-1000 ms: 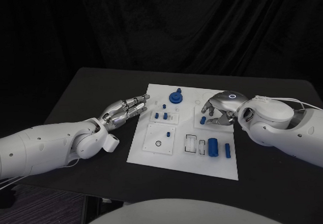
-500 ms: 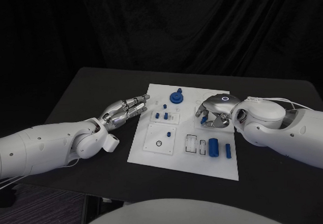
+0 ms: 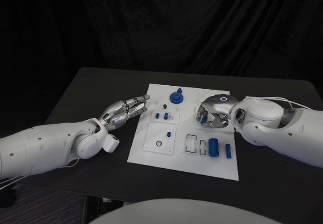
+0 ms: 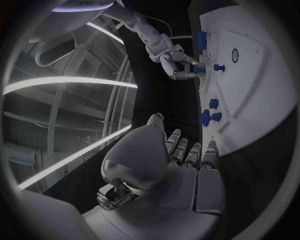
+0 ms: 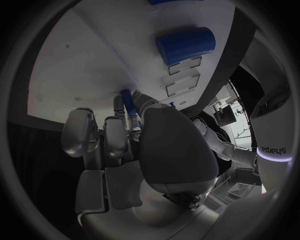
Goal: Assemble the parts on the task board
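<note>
Meanwhile, the right hand (image 3: 217,110) is hovering over the upper right part of the task board (image 3: 160,158), its fingers curling down around a small blue peg (image 5: 127,100) there. Seen from the right wrist, the peg is sitting between the thumb and the nearest fingertips (image 5: 119,102), which are closing around it, but the hand is not yet clearly gripping the peg. A blue cylinder (image 3: 213,147) is lying in the board's lower right area, well apart from those fingers, with a slimmer blue piece (image 3: 227,151) just beside it. A round blue knob (image 3: 176,97) is standing near the board's far edge, and several short blue pegs (image 3: 161,114) are standing below it.

The left hand (image 3: 126,110) is resting just beside the board's left edge, its fingers lying straight and close together, holding nothing and pointing toward the short pegs without touching them.
</note>
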### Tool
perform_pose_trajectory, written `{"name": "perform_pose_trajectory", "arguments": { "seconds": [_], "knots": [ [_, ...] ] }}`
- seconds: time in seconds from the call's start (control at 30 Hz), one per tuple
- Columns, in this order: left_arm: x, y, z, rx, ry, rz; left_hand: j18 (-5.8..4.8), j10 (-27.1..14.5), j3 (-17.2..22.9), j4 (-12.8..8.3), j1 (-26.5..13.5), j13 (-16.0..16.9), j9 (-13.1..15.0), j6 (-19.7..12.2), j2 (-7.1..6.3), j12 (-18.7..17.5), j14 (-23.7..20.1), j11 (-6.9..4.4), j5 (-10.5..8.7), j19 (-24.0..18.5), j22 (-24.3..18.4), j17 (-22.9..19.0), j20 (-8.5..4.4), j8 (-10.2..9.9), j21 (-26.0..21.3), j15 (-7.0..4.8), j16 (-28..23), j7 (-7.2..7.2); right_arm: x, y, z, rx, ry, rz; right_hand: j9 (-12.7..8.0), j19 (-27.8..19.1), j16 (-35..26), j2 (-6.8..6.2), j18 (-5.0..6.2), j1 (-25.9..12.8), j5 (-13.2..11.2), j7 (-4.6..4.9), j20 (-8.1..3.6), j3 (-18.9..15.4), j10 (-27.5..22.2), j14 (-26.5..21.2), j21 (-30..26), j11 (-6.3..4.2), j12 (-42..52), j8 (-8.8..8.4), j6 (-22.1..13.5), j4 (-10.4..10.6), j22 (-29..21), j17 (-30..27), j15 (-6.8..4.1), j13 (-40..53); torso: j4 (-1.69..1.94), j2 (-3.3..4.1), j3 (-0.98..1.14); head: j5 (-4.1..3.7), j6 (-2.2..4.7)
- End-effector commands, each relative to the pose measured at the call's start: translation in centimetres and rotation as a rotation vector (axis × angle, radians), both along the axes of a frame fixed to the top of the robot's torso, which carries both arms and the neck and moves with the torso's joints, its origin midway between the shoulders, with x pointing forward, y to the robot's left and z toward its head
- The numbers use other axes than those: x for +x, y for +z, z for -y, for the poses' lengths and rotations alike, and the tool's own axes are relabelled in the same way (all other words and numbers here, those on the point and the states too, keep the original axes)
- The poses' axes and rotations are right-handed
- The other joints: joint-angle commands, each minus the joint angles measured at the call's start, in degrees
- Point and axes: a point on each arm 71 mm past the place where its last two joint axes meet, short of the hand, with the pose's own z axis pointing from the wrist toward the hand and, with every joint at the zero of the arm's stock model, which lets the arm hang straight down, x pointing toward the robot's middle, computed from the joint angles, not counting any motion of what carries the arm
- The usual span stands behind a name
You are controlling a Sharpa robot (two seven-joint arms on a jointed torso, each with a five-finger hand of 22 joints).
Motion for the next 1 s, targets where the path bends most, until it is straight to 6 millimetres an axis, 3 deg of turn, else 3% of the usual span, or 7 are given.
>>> {"name": "perform_pose_trajectory", "arguments": {
  "seconds": [0.03, 0.67, 0.8, 0.9, 1.0],
  "knots": [
    [-0.09, 0.49, 0.16, -0.061, -0.005, 0.056, 0.53, 0.0, 0.3, -0.1, 0.5, 0.1, 0.1, 0.2, -0.02, 0.4, 0.0, 0.40, 0.28, -0.1, 0.0, -0.1, 0.29, 0.4, 0.2, 0.46, -0.2, 0.01, -0.24, -0.40, -0.15, -0.012, 0.015, -0.026, 0.5, 0.0, -0.1, 0.15, -0.66, 0.3, 0.5, -0.14, -0.53, 0.1, 0.6, 0.7, -0.3, -0.10, -0.3, 0.79, 1.1, -0.4, 8.7, 0.0, -0.48, 0.2, -0.02, -0.01, 0.01, 0.00, 0.00],
    [-0.15, 0.21, 0.34, -0.061, -0.012, 0.043, 0.37, -0.1, 0.6, -0.5, 0.7, 0.0, 0.2, 1.4, 0.00, 0.4, 0.0, 0.19, 0.53, -0.1, 0.0, -0.1, 0.43, 0.6, 0.2, 0.81, -0.2, 1.06, -0.04, -0.62, 0.05, -0.024, 0.001, -0.030, 4.8, 0.0, -0.7, 1.05, -0.57, -0.4, 0.6, -0.65, -0.39, -0.4, -0.1, 0.6, -1.2, 0.21, -1.3, 4.70, 6.4, -2.0, 8.5, -0.5, -0.27, 0.9, -0.04, -0.01, 0.02, 0.14, 0.00],
    [-0.18, 0.15, 0.36, -0.061, -0.013, 0.042, 0.35, -0.1, 0.6, -0.6, 0.8, 0.0, 0.3, 1.5, 0.00, 0.4, 0.0, 0.20, 0.70, -0.1, 0.0, -0.1, 0.42, 0.6, 0.2, 0.81, -0.2, 1.16, -0.03, -0.58, 0.01, -0.017, 0.003, -0.025, 5.3, -0.1, -0.7, 1.18, -0.54, -0.1, 0.9, -0.35, -0.42, -0.3, -0.1, 0.6, -1.4, 0.14, -1.3, 5.04, 6.7, -2.4, 8.5, -0.6, -0.31, 1.0, -0.03, 0.00, 0.01, 0.19, 0.00],
    [-0.19, 0.10, 0.36, -0.061, -0.013, 0.040, 0.33, -0.1, 0.7, -0.8, 0.9, 0.0, 0.3, 1.6, 0.01, 0.4, 0.0, 0.23, 0.93, -0.1, 0.0, -0.1, 0.42, 0.6, 0.2, 0.81, -0.2, 1.23, -0.05, -0.50, -0.05, -0.009, 0.005, -0.018, 6.3, 0.0, -0.8, 1.63, -0.53, 1.5, 3.5, 0.86, -0.70, 0.7, 0.5, 0.6, -1.4, -0.30, -1.3, 4.94, 5.7, -4.0, 8.6, -0.6, -0.68, 1.3, -0.03, 0.00, 0.01, 0.28, 0.00],
    [-0.20, 0.02, 0.35, -0.061, -0.014, 0.038, 0.31, -0.1, 0.9, -0.9, 1.0, 0.0, 0.3, 2.0, 0.06, 0.4, 0.0, 0.38, 1.14, -0.1, -0.1, -0.1, 0.41, 0.7, 0.2, 0.81, -0.2, 1.40, -0.08, -0.38, -0.07, 0.004, 0.006, -0.008, 6.7, 0.0, -0.8, 1.87, -0.53, 2.4, 4.4, 1.32, -0.87, 1.3, 0.7, 0.6, -1.4, -0.53, -1.3, 4.78, 5.0, -4.9, 8.6, -0.5, -0.88, 1.4, -0.02, 0.00, 0.02, 0.25, 0.00]
  ]
}}
